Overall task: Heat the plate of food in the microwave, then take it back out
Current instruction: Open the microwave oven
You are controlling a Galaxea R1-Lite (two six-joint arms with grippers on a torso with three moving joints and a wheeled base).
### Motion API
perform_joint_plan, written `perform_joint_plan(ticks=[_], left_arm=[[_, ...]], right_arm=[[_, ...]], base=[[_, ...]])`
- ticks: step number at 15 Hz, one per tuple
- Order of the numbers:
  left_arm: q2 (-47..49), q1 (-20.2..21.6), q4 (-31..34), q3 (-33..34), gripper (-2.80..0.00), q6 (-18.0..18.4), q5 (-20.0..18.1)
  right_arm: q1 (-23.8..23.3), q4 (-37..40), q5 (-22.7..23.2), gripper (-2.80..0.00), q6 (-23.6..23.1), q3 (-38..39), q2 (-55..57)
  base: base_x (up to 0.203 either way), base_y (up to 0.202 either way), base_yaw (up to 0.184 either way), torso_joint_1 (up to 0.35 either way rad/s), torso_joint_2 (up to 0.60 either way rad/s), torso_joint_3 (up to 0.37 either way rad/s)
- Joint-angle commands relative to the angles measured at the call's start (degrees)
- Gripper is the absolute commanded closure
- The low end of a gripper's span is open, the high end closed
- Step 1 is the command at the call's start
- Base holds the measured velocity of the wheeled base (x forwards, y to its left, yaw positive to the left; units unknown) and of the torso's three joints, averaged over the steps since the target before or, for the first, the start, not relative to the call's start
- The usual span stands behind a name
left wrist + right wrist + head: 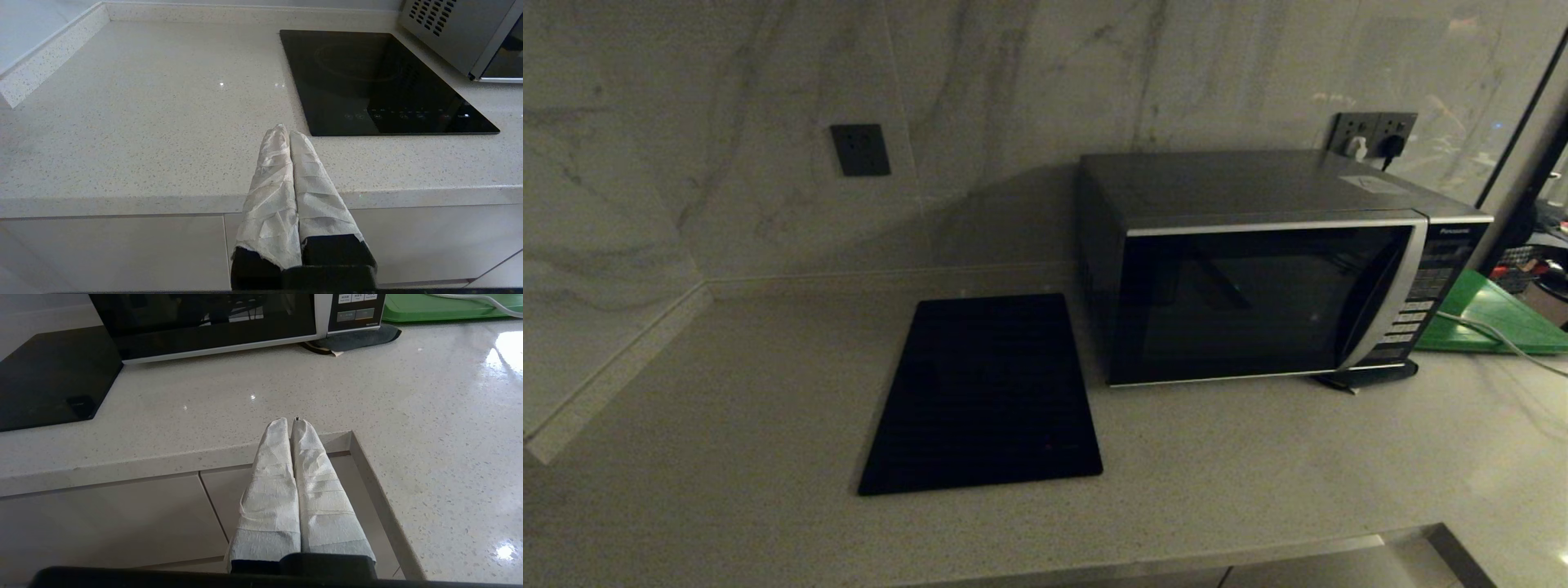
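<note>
microwave sits long side across the tabletop, shut door facing the robot (handle strip at right); left tool and right tool closed, empty.

Left pincer, right pincer: both closed, empty, parked.

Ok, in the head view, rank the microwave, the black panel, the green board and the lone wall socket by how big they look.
1. microwave
2. black panel
3. green board, partly hidden behind the microwave and cut off by the frame, so unsure
4. wall socket
</note>
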Motion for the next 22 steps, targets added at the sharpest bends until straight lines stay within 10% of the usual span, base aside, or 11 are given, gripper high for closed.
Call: perform_joint_plan(ticks=[1, 10, 17, 22], left_arm=[[0.04, -0.04, 0.00, 0.00, 0.00, -0.05, 0.04], [0.04, -0.05, 0.01, 0.00, 0.00, -0.05, 0.04], [0.04, 0.04, 0.02, 0.00, 0.00, -0.05, 0.04], [0.04, 0.02, 0.02, 0.00, 0.00, -0.05, 0.04]], right_arm=[[-0.02, 0.00, 0.00, 0.00, 0.05, 0.09, 0.07], [0.02, 0.17, 0.03, 0.00, 0.00, -2.66, 0.07], [-0.24, 23.07, -3.51, 0.00, -0.37, -38.01, 10.21], [-15.94, 25.57, -16.09, 0.00, -12.07, -49.66, 25.86]], base=[[0.000, 0.000, 0.000, 0.000, 0.00, 0.000], [0.000, 0.000, 0.000, 0.000, 0.00, 0.000], [0.000, 0.000, 0.000, 0.000, 0.00, 0.000], [0.000, 0.000, 0.000, 0.000, 0.00, 0.000]])
